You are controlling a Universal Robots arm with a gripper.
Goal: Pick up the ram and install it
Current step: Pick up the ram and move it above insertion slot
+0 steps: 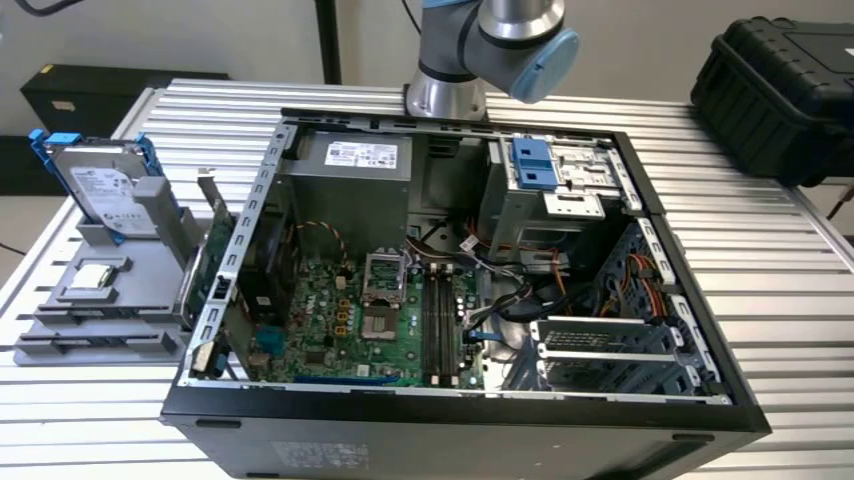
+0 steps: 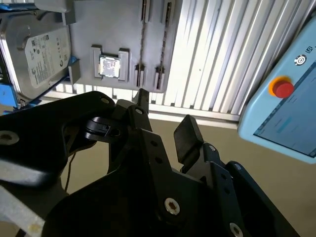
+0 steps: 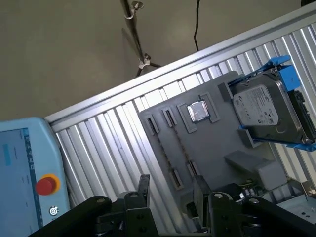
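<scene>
Found nearest the lens in both wrist views: black two-fingered gripper, fingers set apart, nothing held between them.

Seen beyond it: grey moulded parts tray, resting on ribbed aluminium table near its edge. Noted on tray: silver hard drive in blue frame, and small square silver processor chip. Checked narrow slots of tray: thin lines in them, ram sticks or gaps not clear. Also noted in both wrist views: pale blue control pendant with red stop button.

Recorded in exterior view: silver and pale blue robot arm rising behind open black computer case. Located inside, on green motherboard: long black memory slots just beside the processor socket, whether any ram in them not clear. Green expansion card standing on edge between tray and case.

Judged: gripper empty and well apart from ram. Whether pick-up and placement done or still to come not confirmed, nor any seating; slot latches too small to tell.
</scene>
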